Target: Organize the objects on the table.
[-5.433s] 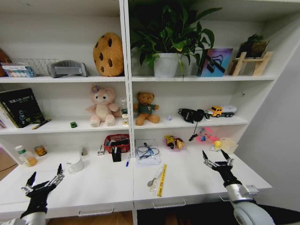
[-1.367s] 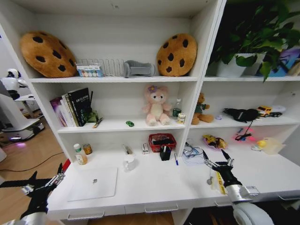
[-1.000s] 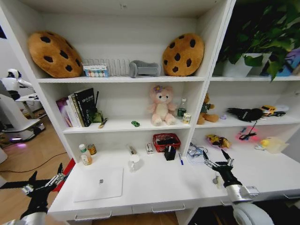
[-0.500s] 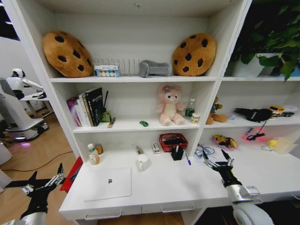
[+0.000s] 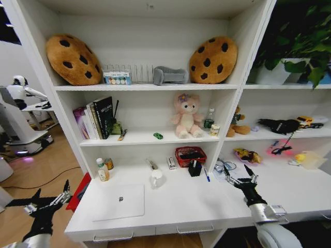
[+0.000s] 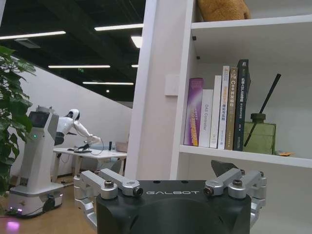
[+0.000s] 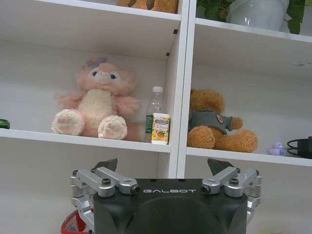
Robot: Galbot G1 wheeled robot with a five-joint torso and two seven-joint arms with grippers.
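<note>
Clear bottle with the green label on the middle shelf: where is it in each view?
Head: bottle on the middle shelf, between pink plush and upright divider.
Right wrist: bottle against the divider, plush beside it.
Left wrist: faces the books instead.
Shared landmark: pink plush.

plant (image 5: 300, 46) cut by frame edge, book titles (image 5: 101, 116) unreadable

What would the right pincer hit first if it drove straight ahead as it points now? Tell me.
Probably the shelf edge near the small bottle, between the pink plush and the brown bear. The right pincer is open and aimed there; depth is unclear.
</note>
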